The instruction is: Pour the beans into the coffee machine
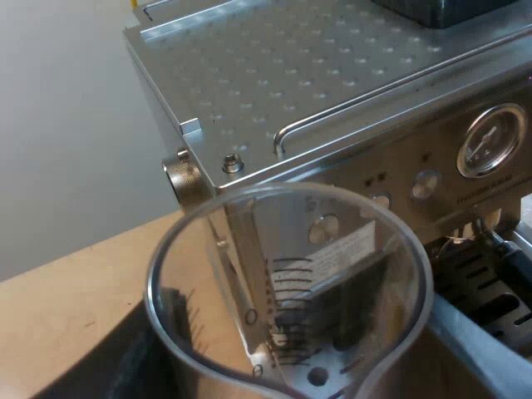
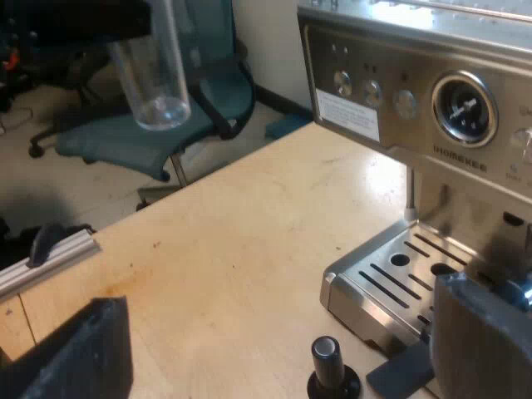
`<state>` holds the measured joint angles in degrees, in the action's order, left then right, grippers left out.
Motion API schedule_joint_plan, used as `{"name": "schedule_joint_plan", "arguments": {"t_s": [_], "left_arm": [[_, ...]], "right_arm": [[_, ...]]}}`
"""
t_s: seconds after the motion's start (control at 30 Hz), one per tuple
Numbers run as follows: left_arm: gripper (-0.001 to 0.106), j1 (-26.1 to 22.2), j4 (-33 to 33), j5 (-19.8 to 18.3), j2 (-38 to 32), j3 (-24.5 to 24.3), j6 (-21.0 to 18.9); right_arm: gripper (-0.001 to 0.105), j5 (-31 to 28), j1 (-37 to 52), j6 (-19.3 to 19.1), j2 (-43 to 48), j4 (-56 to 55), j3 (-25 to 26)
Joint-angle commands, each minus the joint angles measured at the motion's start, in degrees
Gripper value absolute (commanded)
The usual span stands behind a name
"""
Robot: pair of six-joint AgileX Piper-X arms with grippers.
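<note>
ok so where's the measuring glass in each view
Left wrist view: the measuring glass is close up, seen from its rim, in front of the espresso machine's corner and buttons.
Right wrist view: the measuring glass hangs in the air, away from the machine, with a teal chair behind it.
Shared landmark: the machine's round pressure gauge.

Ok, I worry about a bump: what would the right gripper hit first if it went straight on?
The right gripper, jaws open, would probably meet the bare table first, close by the black-knobbed tamper; depth is unclear.
</note>
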<state>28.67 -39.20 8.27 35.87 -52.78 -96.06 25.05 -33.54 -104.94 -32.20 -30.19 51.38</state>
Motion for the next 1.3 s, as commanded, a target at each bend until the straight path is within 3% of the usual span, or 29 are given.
{"name": "schedule_joint_plan", "arguments": {"t_s": [0.03,0.2,0.5,0.63,0.83,0.9,1.1,1.3], "left_arm": [[0.026,-0.02,1.07,0.07,-0.84,1.20,-2.17],[0.026,-0.02,1.07,0.07,-1.12,3.44,-3.11],[0.026,-2.15,7.60,-0.88,-1.12,10.83,-5.77],[0.026,-8.10,10.95,-4.58,-1.12,14.37,-5.60],[0.026,-18.15,17.91,-14.40,-1.01,19.60,-4.70],[0.026,-21.50,20.42,-17.57,-1.01,21.62,-2.76],[0.026,-26.86,25.44,-21.33,-1.01,25.19,-0.96],[0.026,-29.58,35.34,-21.52,-0.55,30.19,-0.96]], "right_arm": [[0.079,1.99,-0.15,-2.30,-0.75,-0.08,0.52],[0.079,2.69,-0.15,-3.26,-2.24,-0.08,0.52],[0.079,2.67,-2.01,-3.25,-6.90,-0.08,0.52],[0.079,0.62,-6.18,-4.43,-9.41,-0.07,0.14],[0.079,-7.71,-13.33,-4.34,-13.82,1.24,0.16],[0.079,-9.40,-15.17,-4.36,-15.38,2.80,0.16],[0.079,-12.66,-16.92,-2.78,-20.16,7.40,0.11],[0.079,-12.88,-16.92,-0.19,-24.82,12.69,0.11]]}}
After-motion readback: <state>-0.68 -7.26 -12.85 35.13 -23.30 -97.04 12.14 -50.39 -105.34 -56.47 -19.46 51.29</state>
